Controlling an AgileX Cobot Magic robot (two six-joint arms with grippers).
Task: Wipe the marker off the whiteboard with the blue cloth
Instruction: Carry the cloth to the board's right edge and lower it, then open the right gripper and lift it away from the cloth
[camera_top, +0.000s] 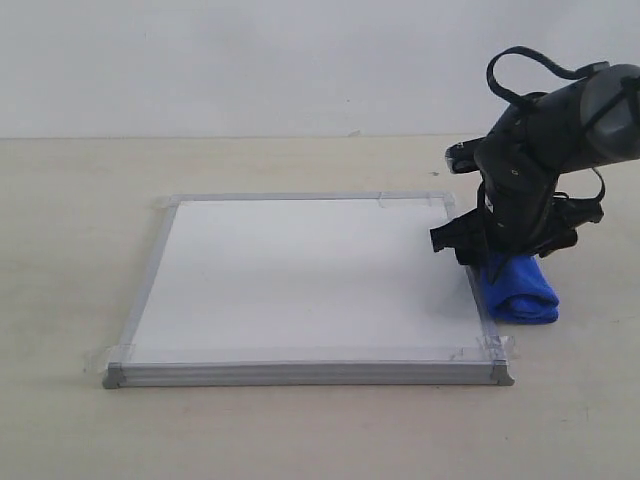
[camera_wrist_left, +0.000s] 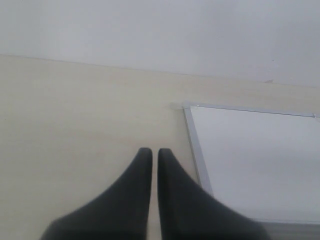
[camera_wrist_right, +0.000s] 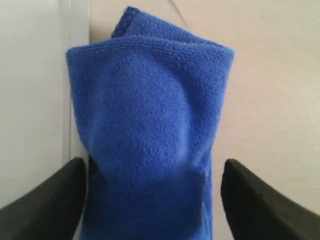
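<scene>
Cloth (camera_top: 518, 290), folded into a thick blue wad, lies on the table (camera_top: 60, 250) in the exterior view, against the right edge of the board (camera_top: 300, 275) near its front corner. The right gripper (camera_top: 497, 258) is down on the far end of the cloth, its arm bent over from the right. The board face shows plain white

In the left wrist view the left gripper (camera_wrist_left: 150, 150) has its two dark fingers pressed together with only a thin slit between them. It holds nothing, above bare table just beside a board corner

In the right wrist view the cloth (camera_wrist_right: 150, 110) fills the middle, with the right gripper's fingers (camera_wrist_right: 45, 205) spread on either side of it. One finger touches the cloth; beside the other a sliver of table shows. The cloth's edge overlaps the frame (camera_wrist_right: 77, 30)
</scene>
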